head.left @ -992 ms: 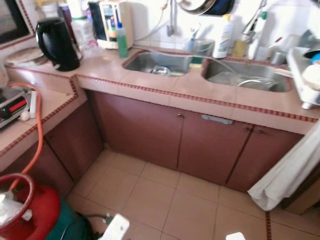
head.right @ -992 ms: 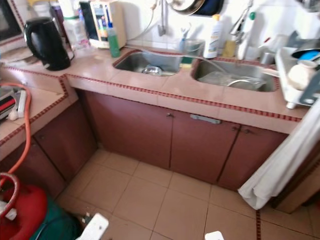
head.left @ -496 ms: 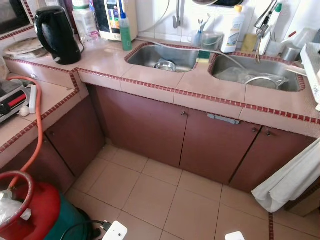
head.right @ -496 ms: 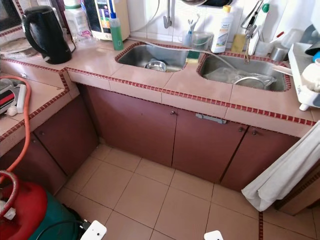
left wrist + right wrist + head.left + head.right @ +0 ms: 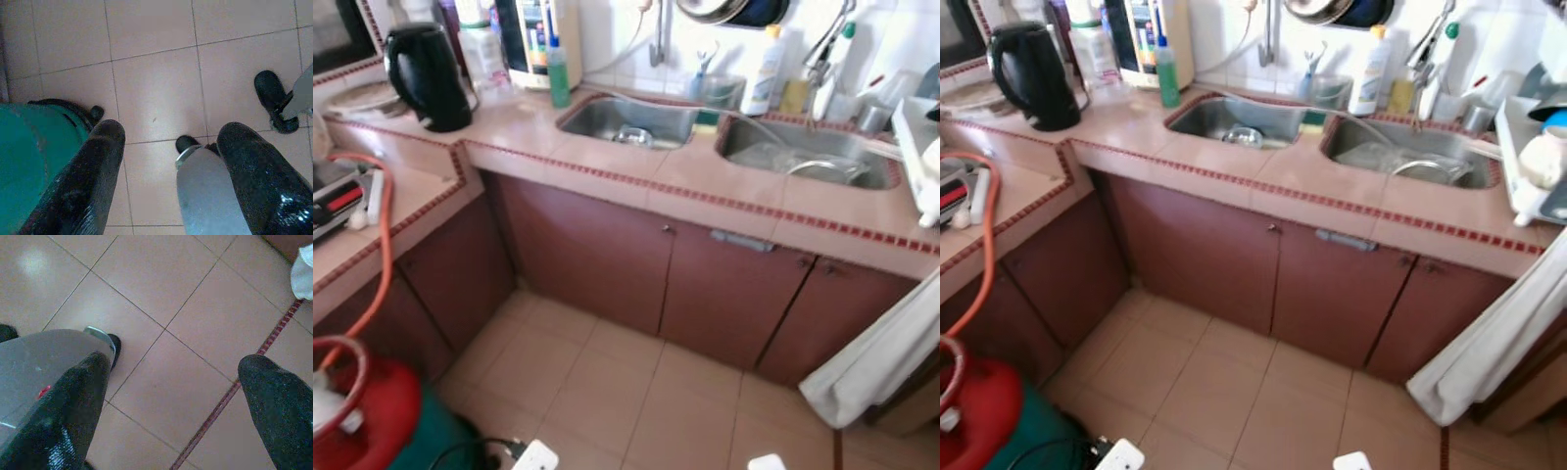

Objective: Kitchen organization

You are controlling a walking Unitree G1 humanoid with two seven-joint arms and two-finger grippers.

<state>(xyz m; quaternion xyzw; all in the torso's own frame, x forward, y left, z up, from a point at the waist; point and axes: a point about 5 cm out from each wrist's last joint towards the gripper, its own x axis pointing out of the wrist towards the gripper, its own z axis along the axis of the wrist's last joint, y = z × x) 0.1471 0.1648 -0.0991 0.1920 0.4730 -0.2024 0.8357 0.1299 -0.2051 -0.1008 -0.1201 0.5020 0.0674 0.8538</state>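
1. Here the counter [image 5: 607, 157], tiled pink with a red trim, runs across the upper half of the frame and turns down the left edge.
2. Two steel sinks are set in it: the left sink [image 5: 628, 120] at upper centre holds a small metal bowl [image 5: 632, 136], and the right sink [image 5: 803, 154] at upper right holds a wire rack.
3. A black kettle [image 5: 429, 74] stands at upper left on the counter, with a green bottle [image 5: 557, 80] near it, just left of the left sink.
4. A white bottle [image 5: 765, 73] stands behind the sinks, between them and the wall.
5. A dish rack [image 5: 1533, 162] with crockery sits at the right edge.
6. Brown cabinet doors [image 5: 705, 284] below the counter are closed.
7. A white cloth [image 5: 881, 352] hangs at lower right.
8. A red gas cylinder [image 5: 357, 416] sits at lower left, its orange hose [image 5: 382, 255] rising to the left counter.
9. The left gripper [image 5: 168, 132] hangs over the floor tiles [image 5: 156, 93], fingers spread apart and holding nothing, beside a green object [image 5: 24, 156].
10. The right gripper [image 5: 176, 377] hangs likewise over the tiles, fingers wide apart and empty.
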